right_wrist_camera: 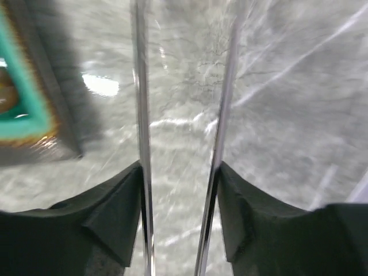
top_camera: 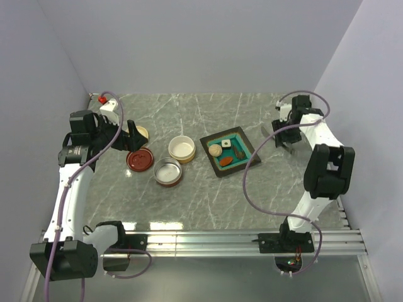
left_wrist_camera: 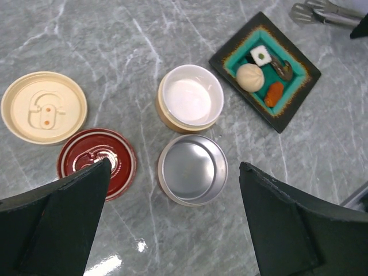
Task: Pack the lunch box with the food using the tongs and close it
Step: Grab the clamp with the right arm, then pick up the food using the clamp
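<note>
Fingers of the right gripper [right_wrist_camera: 179, 169] press the outer sides of both arms of the slim grey metal tongs [right_wrist_camera: 141, 115], clamped on them near the right edge of the grey marbled tabletop [top_camera: 189, 207]. The blurred wrist view cuts off both tong ends and shows only a corner of the square teal tray [left_wrist_camera: 296, 99]. The right arm reaches forward, wrist bent down.

On the tray lie a pale round piece [left_wrist_camera: 249, 77], a white cube [left_wrist_camera: 260, 55], an orange-red oblong [left_wrist_camera: 273, 94] and a dark brown lump [left_wrist_camera: 282, 69].

The left gripper [left_wrist_camera: 175, 230] hangs spread wide toward the left edge, above a round steel bowl [left_wrist_camera: 192, 169], a white-lined tan bowl [left_wrist_camera: 190, 100], a cream lid [left_wrist_camera: 44, 107] and a red lid [left_wrist_camera: 96, 163].
</note>
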Tool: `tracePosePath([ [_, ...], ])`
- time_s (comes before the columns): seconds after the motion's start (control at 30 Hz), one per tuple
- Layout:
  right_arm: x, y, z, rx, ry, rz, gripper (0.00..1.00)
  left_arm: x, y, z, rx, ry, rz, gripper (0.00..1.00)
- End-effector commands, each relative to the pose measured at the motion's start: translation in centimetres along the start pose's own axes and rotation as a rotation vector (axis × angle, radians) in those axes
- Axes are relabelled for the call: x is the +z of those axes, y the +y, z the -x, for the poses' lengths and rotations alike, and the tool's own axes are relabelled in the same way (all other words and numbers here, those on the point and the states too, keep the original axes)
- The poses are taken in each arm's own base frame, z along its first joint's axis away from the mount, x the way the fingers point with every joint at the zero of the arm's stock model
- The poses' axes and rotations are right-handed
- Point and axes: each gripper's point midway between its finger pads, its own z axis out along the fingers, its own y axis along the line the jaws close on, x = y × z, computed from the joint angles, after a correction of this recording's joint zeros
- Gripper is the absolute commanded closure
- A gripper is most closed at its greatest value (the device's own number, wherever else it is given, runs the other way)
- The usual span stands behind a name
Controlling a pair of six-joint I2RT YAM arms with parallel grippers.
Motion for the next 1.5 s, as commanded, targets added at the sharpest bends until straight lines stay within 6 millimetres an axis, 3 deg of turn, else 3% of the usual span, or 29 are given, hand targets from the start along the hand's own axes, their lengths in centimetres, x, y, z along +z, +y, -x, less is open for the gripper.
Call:
tracePosePath([
  [0.0, -5.4, 0.9, 2.7, -0.041, -0.11, 0.019, 0.44, -1.4, -2.3, 2.0, 0.097, -0.066, -0.087, 0.01],
  [0.17, -8.6, 2.6, 2.6, -0.068, -0.138, 0.079, 0.46, -1.7, -2.8, 2.8, 0.124, -0.085, -0.104, 0.01],
  [0.27, -10.2, 4.0, 2.2, -0.092, -0.156, 0.141, 0.51, -1.9, -3.2, 3.1, 0.137, -0.089, -0.123, 0.01],
  [0.5, -14.9, 7.9, 1.8, -0.187, -0.239, 0.29, 0.52, -2.3, -4.0, 3.4, 0.152, -0.107, -0.155, 0.01],
  [0.73, -17.4, 11.3, 1.4, -0.277, -0.292, 0.344, 0.49, -2.6, -4.6, 3.6, 0.139, -0.118, -0.172, 0.01],
  [0.9, -16.8, 14.5, 1.7, -0.348, -0.295, 0.35, 0.49, -2.9, -5.1, 4.0, 0.122, -0.134, -0.189, 0.01],
  [1.13, -14.8, 17.6, 2.5, -0.397, -0.27, 0.351, 0.48, -3.3, -5.7, 4.8, 0.098, -0.159, -0.201, 0.0],
  [1.47, -11.1, 20.0, 2.3, -0.409, -0.186, 0.402, 0.48, -3.4, -5.9, 4.8, 0.093, -0.176, -0.201, 0.01],
])
